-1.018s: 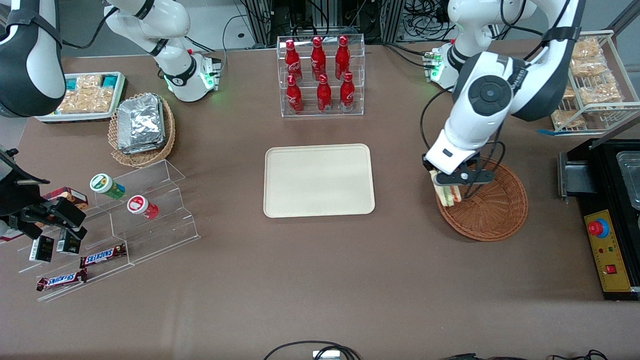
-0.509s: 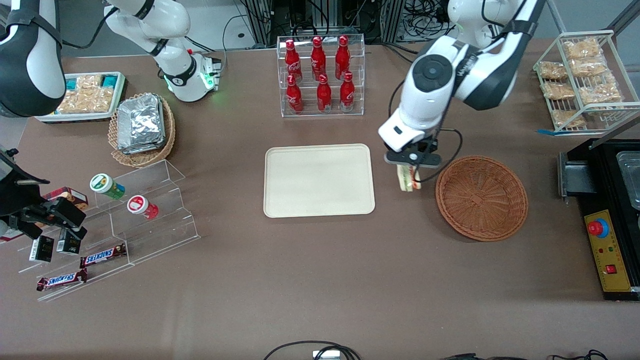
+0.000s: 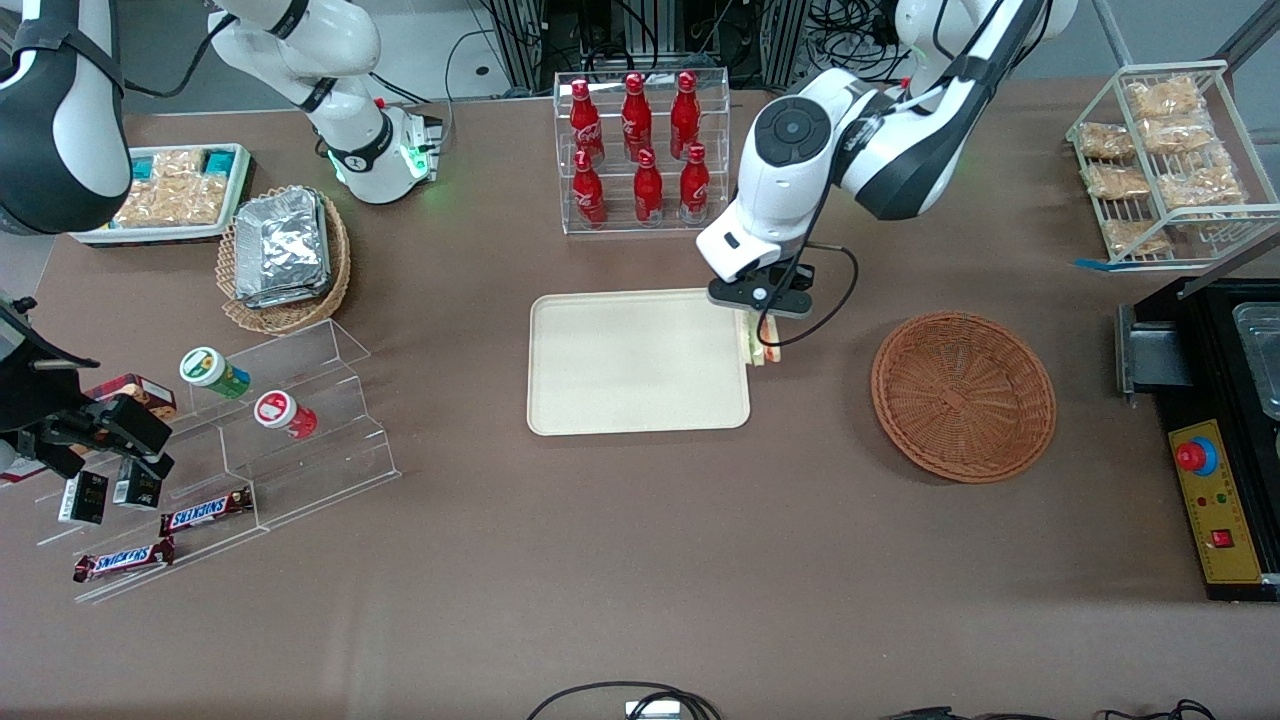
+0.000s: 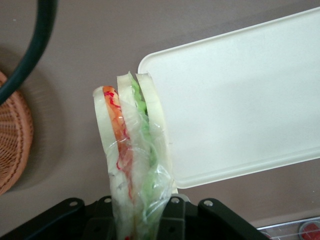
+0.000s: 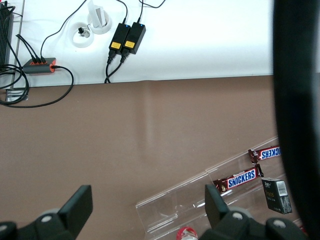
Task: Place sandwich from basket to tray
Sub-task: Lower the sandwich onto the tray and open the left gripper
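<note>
On the brown table, your gripper hangs over the tray edge nearest the basket. It pinches the sandwich — wedge pointing straight down from the fingers, clear of the tray.

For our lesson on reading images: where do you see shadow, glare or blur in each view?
Front view: even overhead light; the basket casts a soft shadow, the gripper holds the sandwich at the tray edge. Left wrist view: the sandwich wrap glints and the basket shades the table. Right wrist view: a dark blurred cable close to the lens.
</note>
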Motion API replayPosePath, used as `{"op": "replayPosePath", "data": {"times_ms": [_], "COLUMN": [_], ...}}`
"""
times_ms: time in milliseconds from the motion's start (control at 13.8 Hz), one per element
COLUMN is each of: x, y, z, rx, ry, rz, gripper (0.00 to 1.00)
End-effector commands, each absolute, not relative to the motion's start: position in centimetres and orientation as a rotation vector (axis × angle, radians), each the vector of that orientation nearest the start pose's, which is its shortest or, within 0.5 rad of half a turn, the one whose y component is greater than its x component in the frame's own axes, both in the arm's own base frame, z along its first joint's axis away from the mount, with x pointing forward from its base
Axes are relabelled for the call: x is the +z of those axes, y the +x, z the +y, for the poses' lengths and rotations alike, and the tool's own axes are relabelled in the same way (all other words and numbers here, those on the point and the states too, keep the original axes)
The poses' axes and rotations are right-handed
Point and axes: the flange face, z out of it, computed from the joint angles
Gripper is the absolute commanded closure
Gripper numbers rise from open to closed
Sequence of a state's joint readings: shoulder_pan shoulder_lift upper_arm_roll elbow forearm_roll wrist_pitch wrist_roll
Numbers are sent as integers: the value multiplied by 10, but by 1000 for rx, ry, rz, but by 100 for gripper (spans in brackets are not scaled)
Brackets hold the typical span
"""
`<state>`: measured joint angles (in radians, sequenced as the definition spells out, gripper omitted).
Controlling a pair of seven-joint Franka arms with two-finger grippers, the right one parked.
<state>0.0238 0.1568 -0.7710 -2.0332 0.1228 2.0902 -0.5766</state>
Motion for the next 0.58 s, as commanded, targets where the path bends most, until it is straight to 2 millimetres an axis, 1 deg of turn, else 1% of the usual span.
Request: {"op": "replayPosePath", "data": {"times_ms": [0, 145, 218, 291, 364, 509], "x": [361, 339, 329, 322, 319, 304], "y": [426, 423, 424, 415, 402, 400], "z": [-391, -401, -402, -413, -429, -435], "rx": [78, 66, 64, 59, 44, 51], "ry": [-3078, -3070, -3064, -3053, -3039, -3037], "rz": [358, 347, 330, 360, 395, 417], "gripper": [100, 100, 100, 100, 100, 100]}}
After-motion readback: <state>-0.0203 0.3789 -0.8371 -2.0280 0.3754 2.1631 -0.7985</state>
